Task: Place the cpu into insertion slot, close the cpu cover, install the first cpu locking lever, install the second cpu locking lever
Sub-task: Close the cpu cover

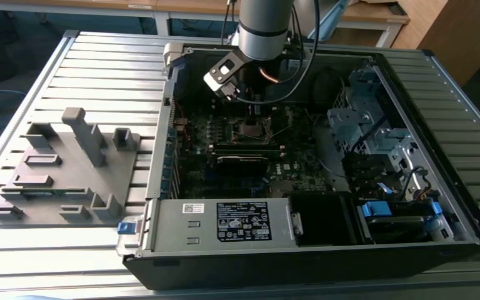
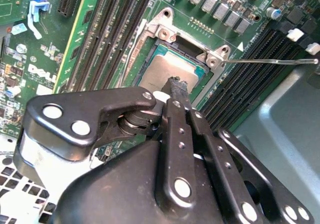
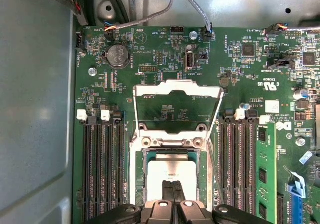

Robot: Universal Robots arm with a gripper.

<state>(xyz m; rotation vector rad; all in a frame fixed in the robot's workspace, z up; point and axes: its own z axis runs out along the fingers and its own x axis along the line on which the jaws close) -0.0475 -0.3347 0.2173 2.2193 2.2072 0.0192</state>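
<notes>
CPU [image 3: 170,170], a dull silver-grey square, lies flat in the insertion slot [image 3: 144,176] on the green board. The CPU cover [image 3: 150,88] stands raised beside it. The gripper [image 3: 172,183] has its 2 jaws together, tips at the chip's top.

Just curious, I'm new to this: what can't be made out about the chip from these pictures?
- Whether the tool touches the cpu: in both wrist views, its closed fingertips hide the contact spot.
- Part of the cpu's rim: first wrist view, covered by the tool.
- The insertion slot: exterior view, too small for detail.
</notes>
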